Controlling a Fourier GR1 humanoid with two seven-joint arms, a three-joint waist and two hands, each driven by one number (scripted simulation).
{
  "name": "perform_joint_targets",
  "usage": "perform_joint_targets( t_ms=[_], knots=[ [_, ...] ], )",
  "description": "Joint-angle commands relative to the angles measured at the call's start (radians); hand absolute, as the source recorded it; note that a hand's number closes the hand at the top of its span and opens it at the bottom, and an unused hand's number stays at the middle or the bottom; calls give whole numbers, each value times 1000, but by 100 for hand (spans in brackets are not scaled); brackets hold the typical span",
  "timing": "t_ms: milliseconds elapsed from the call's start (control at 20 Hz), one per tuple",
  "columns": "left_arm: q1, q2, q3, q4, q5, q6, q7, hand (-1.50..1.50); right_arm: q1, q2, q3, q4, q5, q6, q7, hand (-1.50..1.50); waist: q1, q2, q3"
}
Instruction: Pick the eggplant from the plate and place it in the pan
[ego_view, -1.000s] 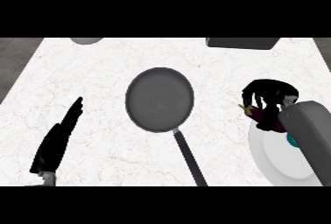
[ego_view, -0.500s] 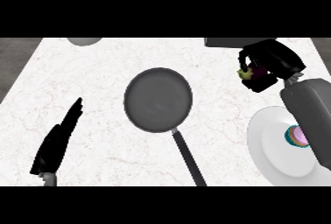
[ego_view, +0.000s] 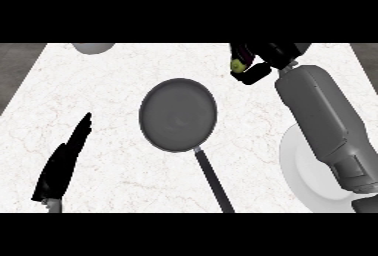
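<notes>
Resting at near left, by lower edge: left robot hand, fingers straight & released, gripping nothing, lying along the white marble bench. Sitting at near right: white plate, partly covered by the grey right forearm crossing over it. Lying mid-bench: dark round pan, w/ handle running back toward the near edge, left of the plate & apart from it. Hanging farther out, beyond the pan's far-right rim: right robot hand, fingers curling round the eggplant, grasping it. Showing only a green-yellow stem bit at the hand's left side, rest hidden in the dark fingers. Being held off the plate & apart from the pan, to the R of it; can't tell height over bench. Sitting at far left: pale grey bowl, cut off at the top.
</notes>
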Motion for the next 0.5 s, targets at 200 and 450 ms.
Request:
perform_joint_targets(
  t_ms=[200,450],
  knots=[
    [-24,-7,-3,27,-21,2,-2,0,-159,244,-14,229,2,-41,55,150,-2,2,-1],
    [-48,4,13,0,9,-29,29,0,-186,269,44,348,-86,-57,50,150,22,7,-1]
  ],
)
